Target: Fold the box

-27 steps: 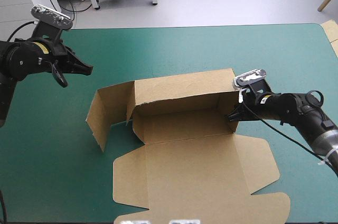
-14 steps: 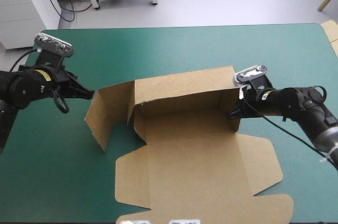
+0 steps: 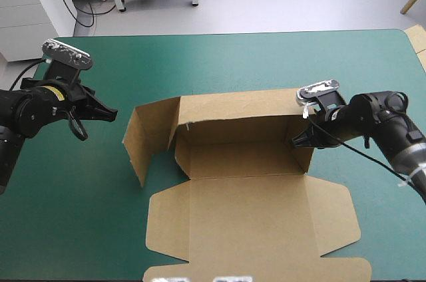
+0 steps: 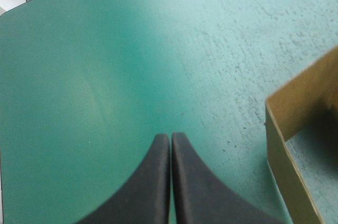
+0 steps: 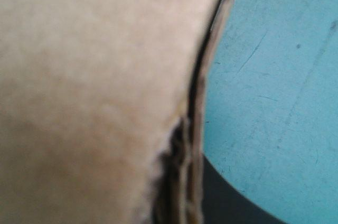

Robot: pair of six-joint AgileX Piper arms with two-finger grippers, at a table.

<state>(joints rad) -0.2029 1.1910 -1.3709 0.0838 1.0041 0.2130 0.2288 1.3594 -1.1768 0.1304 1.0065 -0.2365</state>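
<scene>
High view: the brown box [image 3: 246,222] lies around the middle of the table [image 3: 233,62], partly raised. Its far wall [image 3: 239,112] leans forward over the floor panel [image 3: 239,159]. At the left end a flap [image 3: 143,142] stands swung outward at an angle, not tucked in. The wide lid lies flat toward the table's near edge, and its nearest strip is cut off where the picture ends.

At the box's right end, the right pincer [image 3: 297,141] meets the short end wall. From above that wall shows almost edge-on, and the black tips are small and dark against it, so the grip itself is hard to read there. In the right wrist view the board [image 5: 90,86] fills most of the picture as a blurred tan field. Its layered cut edge runs straight down between the fingers. One black finger [image 5: 227,203] shows on the outer side, over the teal-green cover [image 5: 280,76]; the other is hidden behind the board. The pincer is clenched on the box wall.

Left of the box and well apart from it, the left pincer [image 3: 110,114] hangs over bare cover, pointing toward the flap. In the left wrist view its two fingers meet in one pointed arch [image 4: 170,137], clenched on nothing. Only one corner of the box [image 4: 311,92] shows there, off to the side and cut off.
</scene>
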